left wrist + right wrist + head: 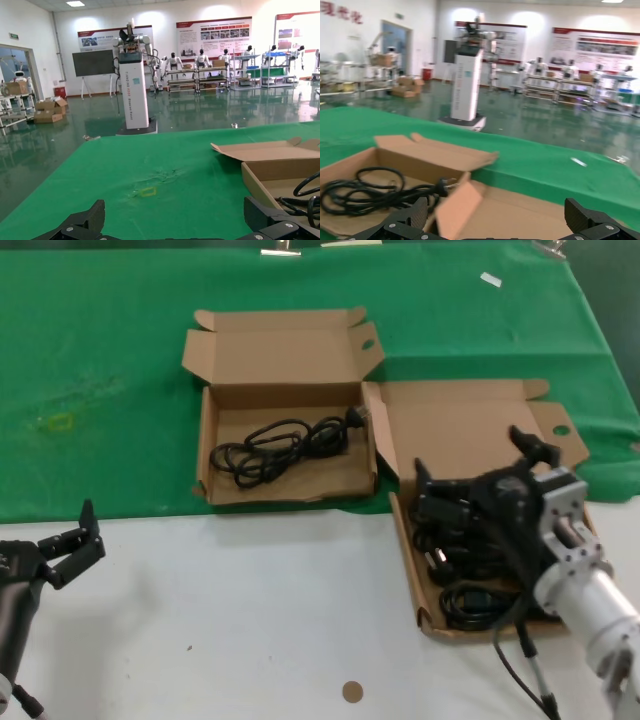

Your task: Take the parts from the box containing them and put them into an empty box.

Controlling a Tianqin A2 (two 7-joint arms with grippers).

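So the right gripper [470, 456] is hanging over the squarer box [404, 540] with its jaws spread wide and nothing in them, I'd guess lining up on the pile of cords [462, 540] inside. One cord [280, 445] already lies in the wider box [212, 455] just beside it. The left gripper [70, 536] sits parked near the table edge, jaws apart too.

The head view looks forward and down from above, taking in both cardboard boxes at moderate distance. The left wrist view sits low, near cloth level, facing across it toward a hall. The right wrist view is likewise low, close over the boxes, probably tilted slightly. All three share the box holding one black cord [285, 445] [280, 172] [375, 192].
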